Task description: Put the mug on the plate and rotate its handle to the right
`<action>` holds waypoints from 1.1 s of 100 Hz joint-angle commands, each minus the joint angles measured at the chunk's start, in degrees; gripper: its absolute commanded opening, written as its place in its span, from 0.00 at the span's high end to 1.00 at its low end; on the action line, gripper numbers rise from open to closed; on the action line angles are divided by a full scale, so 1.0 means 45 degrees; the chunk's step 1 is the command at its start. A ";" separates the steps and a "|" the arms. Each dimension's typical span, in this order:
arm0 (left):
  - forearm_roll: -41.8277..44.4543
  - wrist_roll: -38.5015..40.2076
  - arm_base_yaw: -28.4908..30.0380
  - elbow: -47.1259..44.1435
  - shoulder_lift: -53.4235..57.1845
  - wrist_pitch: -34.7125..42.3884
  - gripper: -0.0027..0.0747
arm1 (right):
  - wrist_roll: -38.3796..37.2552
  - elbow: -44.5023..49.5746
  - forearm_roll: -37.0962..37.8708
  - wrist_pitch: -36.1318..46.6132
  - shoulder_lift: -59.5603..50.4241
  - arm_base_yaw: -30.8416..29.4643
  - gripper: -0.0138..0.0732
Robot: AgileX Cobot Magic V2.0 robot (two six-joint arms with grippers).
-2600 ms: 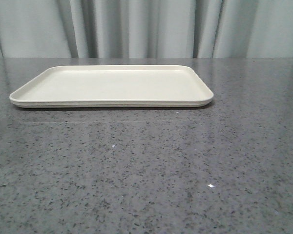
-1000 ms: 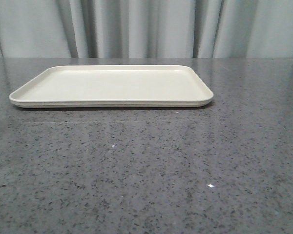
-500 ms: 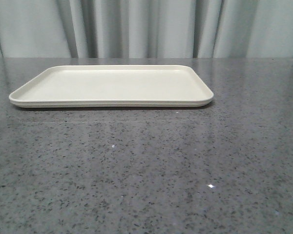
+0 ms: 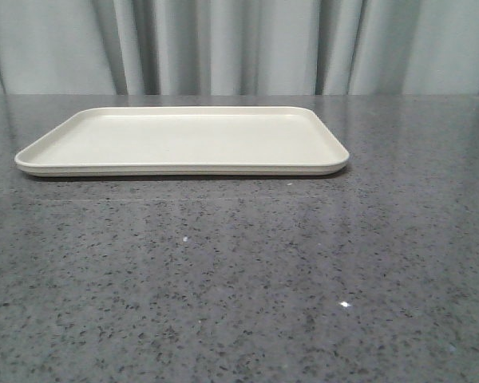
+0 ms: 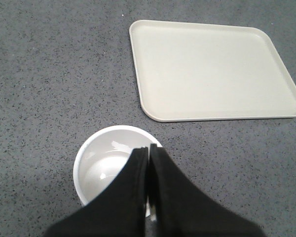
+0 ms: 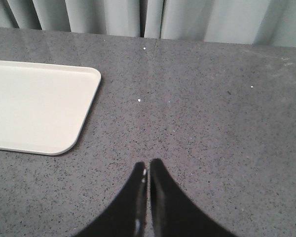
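The task has barely begun: the large cream rectangular plastic plate (image 4: 184, 142) lies bare on the speckled grey stone worktop (image 4: 239, 279). In the left wrist view, the white cylindrical mug (image 5: 101, 168) stands at seven o'clock from the plate, under the closed left end effector (image 5: 149, 153). The right end effector (image 6: 148, 170) is closed and holding nothing. No writing is legible

Polished stone under a matt tray

The bench (image 4: 247, 271) looks like glossy speckled grey stone; the plate (image 4: 184, 140) is smooth matt cream plastic, and the mug (image 5: 103, 163) gleams glazed white inside.
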State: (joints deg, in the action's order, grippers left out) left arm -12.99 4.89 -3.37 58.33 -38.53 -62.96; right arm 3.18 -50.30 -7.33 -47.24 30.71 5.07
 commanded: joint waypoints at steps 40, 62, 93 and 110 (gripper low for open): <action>-0.0800 -0.0559 0.0036 0.0402 -0.0102 -0.0171 0.14 | 0.0117 -0.0400 -0.0042 0.0971 0.0153 -0.0086 0.10; 0.0301 -0.0179 0.0036 0.0402 -0.0533 -0.0360 0.14 | 0.0117 -0.0400 -0.0042 0.0971 0.0153 -0.0086 0.10; 0.1761 0.0005 0.0036 0.0402 -0.2494 -0.0861 0.14 | 0.0117 -0.0400 -0.0042 0.0959 0.0153 -0.0086 0.10; 0.1761 -0.0104 0.0036 0.0402 -0.3871 -0.0861 0.14 | 0.0117 -0.0400 -0.0042 0.0959 0.0153 -0.0086 0.10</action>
State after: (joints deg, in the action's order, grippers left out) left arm -4.83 4.37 -3.37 58.45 -53.57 -69.33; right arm 3.18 -50.30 -7.33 -47.38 30.71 5.07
